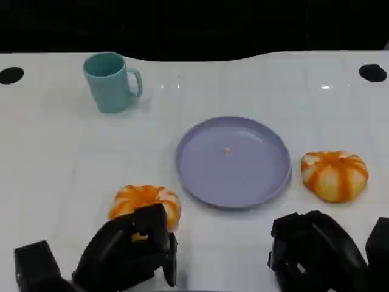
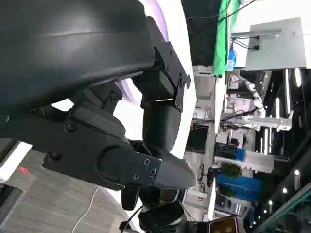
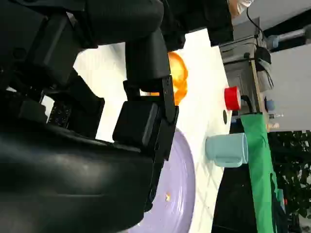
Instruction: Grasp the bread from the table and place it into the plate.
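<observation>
Two orange-and-white bread rolls lie on the white desk (image 1: 61,170), one on either side of the lilac plate (image 1: 200,176). The left bread (image 1: 144,201) sits just beside the plate's near-left rim; the right bread (image 1: 335,175) lies just off its right rim, untouched. The plate holds nothing but a tiny orange crumb near its centre, so the placing is not yet done.

The left hand (image 1: 130,249) is at the near edge of the left bread, its fingers overlapping the roll's near side in the head view — whether they actually press on it or merely hover in front, I cannot tell, and I cannot tell whether that hand is open or closed. The right hand (image 1: 316,249) hangs low near the desk's edge, well short of the right bread, fingers curled inward around nothing that I can see (the right wrist view shows its dark fingers with an orange roll beyond them, apart from it).

The step in hand looks like the grasp of the left bread. To do it well, the hand should reach over the roll's crown so fingers and thumb close on opposite flanks, not just the near side — a one-sided push would likely skid it across the smooth desk toward the plate rim. A gentle squeeze suits something this soft-looking. Lift it above the rim before carrying it across. A teal mug (image 1: 111,81) stands well back, out of the way.
</observation>
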Robot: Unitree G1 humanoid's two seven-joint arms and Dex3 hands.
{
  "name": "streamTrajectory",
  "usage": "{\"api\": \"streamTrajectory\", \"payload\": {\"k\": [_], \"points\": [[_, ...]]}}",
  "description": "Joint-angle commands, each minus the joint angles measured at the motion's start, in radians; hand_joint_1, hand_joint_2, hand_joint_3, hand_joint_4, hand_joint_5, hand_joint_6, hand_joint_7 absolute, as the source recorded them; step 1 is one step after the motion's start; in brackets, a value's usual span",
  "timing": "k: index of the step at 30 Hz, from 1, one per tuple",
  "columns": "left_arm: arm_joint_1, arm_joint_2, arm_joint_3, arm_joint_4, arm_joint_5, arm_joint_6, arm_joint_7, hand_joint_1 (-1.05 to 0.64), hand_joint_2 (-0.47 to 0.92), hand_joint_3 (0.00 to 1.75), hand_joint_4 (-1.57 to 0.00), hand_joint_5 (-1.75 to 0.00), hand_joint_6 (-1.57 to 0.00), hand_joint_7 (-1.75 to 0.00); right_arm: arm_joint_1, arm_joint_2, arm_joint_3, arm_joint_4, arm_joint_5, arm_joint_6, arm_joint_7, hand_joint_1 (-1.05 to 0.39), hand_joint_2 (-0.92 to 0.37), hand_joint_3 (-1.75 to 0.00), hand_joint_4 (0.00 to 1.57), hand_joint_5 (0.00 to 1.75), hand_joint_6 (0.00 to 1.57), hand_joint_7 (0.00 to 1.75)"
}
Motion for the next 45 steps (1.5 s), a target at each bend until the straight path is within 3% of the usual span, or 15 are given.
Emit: {"api": "streamTrajectory", "payload": {"k": [1, 28, 32, 34, 39, 42, 45], "points": [[0.012, 0.016, 0.003, -0.017, -0.005, 0.013, -0.014, -0.8, 0.92, 0.13, -0.93, -1.75, -0.77, -1.69, 0.003, -0.009, -0.007, -0.017, 0.004, 0.001, -0.002, -1.05, -0.05, -1.39, 1.54, 1.34, 1.57, 1.05], [0.011, 0.016, 0.009, -0.028, 0.005, 0.022, -0.004, -0.78, 0.92, 0.16, -0.9, -1.75, -0.77, -1.64, -0.002, -0.011, -0.008, -0.017, 0.002, -0.001, -0.002, -1.05, -0.05, -1.38, 1.54, 1.32, 1.57, 1.05], [0.01, 0.031, 0.014, -0.06, 0.025, 0.02, 0.015, -0.76, 0.92, 0.17, -0.76, -1.74, -0.71, -1.43, -0.014, -0.009, -0.005, -0.003, -0.003, -0.016, 0.002, -1.05, -0.04, -1.38, 1.53, 1.32, 1.57, 1.05], [0.008, 0.045, 0.013, -0.076, 0.078, -0.02, 0.045, -0.76, 0.92, 0.19, -0.7, -1.65, -0.68, -1.26, -0.014, -0.007, -0.002, -0.003, -0.009, -0.016, -0.004, -1.05, -0.04, -1.38, 1.53, 1.33, 1.57, 1.05], [-0.002, 0.111, -0.002, -0.129, 0.223, -0.1, 0.092, -0.74, 0.92, 0.26, -0.58, -1.22, -0.5, -0.75, -0.018, -0.003, -0.002, -0.003, -0.012, -0.006, -0.01, -1.05, -0.04, -1.38, 1.54, 1.33, 1.57, 1.04], [-0.005, 0.149, -0.008, -0.167, 0.29, -0.124, 0.118, -0.72, 0.92, 0.15, -0.53, -0.92, -0.46, -0.4, -0.016, 0.0, 0.001, -0.008, -0.025, 0.0, -0.026, -1.05, -0.05, -1.38, 1.54, 1.33, 1.57, 1.05], [0.0, 0.188, -0.009, -0.232, 0.371, -0.11, 0.163, -0.71, 0.92, 0.05, -0.44, -0.8, -0.43, -0.23, -0.017, 0.0, 0.005, -0.006, -0.03, -0.009, -0.027, -1.05, -0.08, -1.36, 1.54, 1.33, 1.57, 1.06]]}}
